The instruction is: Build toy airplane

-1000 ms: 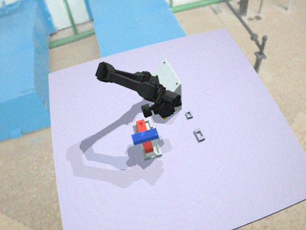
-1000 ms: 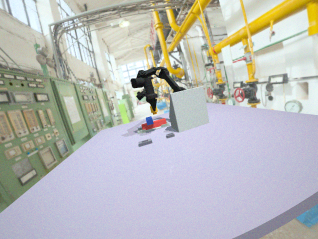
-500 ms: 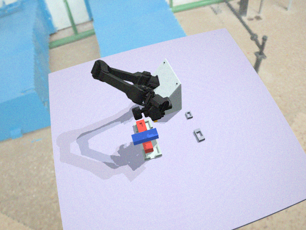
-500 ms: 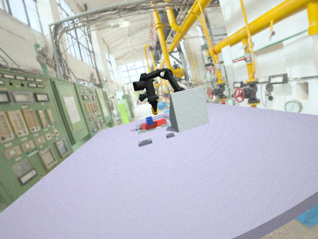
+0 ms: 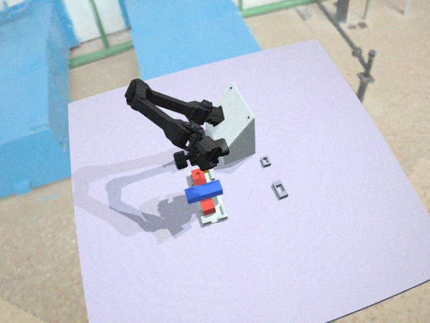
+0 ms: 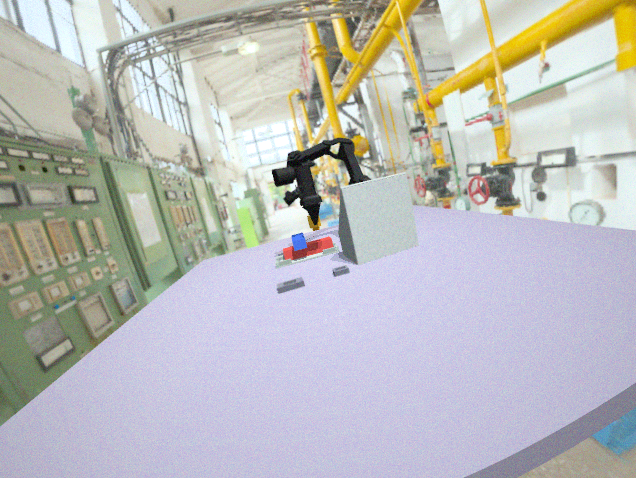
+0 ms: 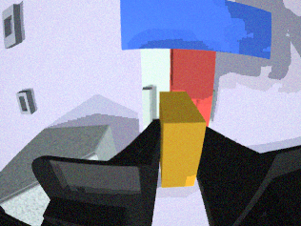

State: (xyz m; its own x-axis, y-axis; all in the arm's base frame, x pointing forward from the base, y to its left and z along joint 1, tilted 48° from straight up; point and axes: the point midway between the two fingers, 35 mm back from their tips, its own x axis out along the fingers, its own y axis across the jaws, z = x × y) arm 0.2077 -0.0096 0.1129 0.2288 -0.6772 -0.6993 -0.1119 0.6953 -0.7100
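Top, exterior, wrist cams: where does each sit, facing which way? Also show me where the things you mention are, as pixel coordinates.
Top: high above the table, looking steeply down; whole black arm shows.
Exterior: low beyond the table's near edge, looking across it; arm shows partly behind the grey wedge block (image 5: 239, 133) (image 6: 379, 221).
Wrist: on the arm near the jaws, looking past them; only the black fingers show.
Top and exterior share the blue wing (image 5: 203, 191) (image 6: 298, 241).
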